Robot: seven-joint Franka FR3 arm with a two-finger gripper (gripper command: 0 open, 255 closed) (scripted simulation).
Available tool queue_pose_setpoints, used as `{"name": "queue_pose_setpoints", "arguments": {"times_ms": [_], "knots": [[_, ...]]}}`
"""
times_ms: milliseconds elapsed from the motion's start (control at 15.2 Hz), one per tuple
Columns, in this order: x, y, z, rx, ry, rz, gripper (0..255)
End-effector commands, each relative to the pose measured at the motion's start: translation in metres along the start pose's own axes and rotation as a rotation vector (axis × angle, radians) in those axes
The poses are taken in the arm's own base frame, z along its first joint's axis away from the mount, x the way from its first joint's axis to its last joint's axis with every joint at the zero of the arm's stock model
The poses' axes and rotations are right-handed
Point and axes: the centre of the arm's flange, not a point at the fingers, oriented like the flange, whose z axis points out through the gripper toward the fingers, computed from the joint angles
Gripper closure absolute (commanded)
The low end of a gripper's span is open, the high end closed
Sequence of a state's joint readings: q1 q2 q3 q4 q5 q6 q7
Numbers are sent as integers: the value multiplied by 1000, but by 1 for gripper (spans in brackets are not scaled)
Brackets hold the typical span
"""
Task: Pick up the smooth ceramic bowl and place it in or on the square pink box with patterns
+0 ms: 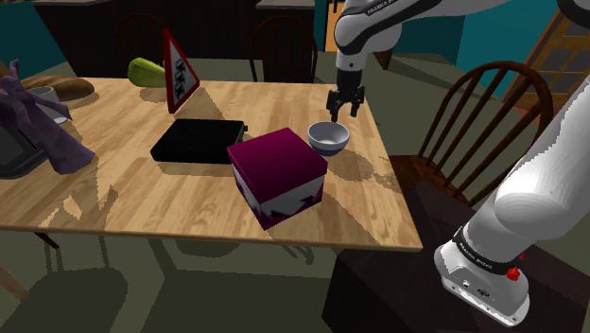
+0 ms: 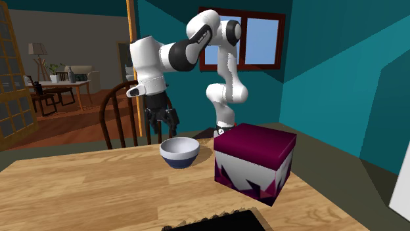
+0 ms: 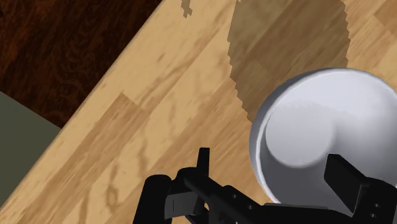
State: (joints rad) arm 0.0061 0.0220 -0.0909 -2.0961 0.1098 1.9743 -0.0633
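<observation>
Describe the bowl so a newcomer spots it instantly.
On the wooden table, look at the edge nearest the white arm. Next to the magenta box sits a pale grey bowl with a bluish outside, just below the black gripper. It is the only round, open-topped thing there; the box is cubic, the black slab flat.

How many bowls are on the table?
1. The bowl sits on the table beside the magenta box, right under the open gripper. Clutter at the shoulder view's left could hide another.
</observation>
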Motion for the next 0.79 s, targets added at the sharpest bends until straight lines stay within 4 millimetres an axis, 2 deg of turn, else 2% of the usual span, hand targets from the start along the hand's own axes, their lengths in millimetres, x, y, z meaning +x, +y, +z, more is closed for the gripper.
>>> {"name": "queue_pose_setpoints", "arguments": {"times_ms": [0,330,726], "knots": [[3,0,12,1,1,-1,0],[3,0,37,1,1,-1,0],[3,0,37,1,1,-1,0]]}}
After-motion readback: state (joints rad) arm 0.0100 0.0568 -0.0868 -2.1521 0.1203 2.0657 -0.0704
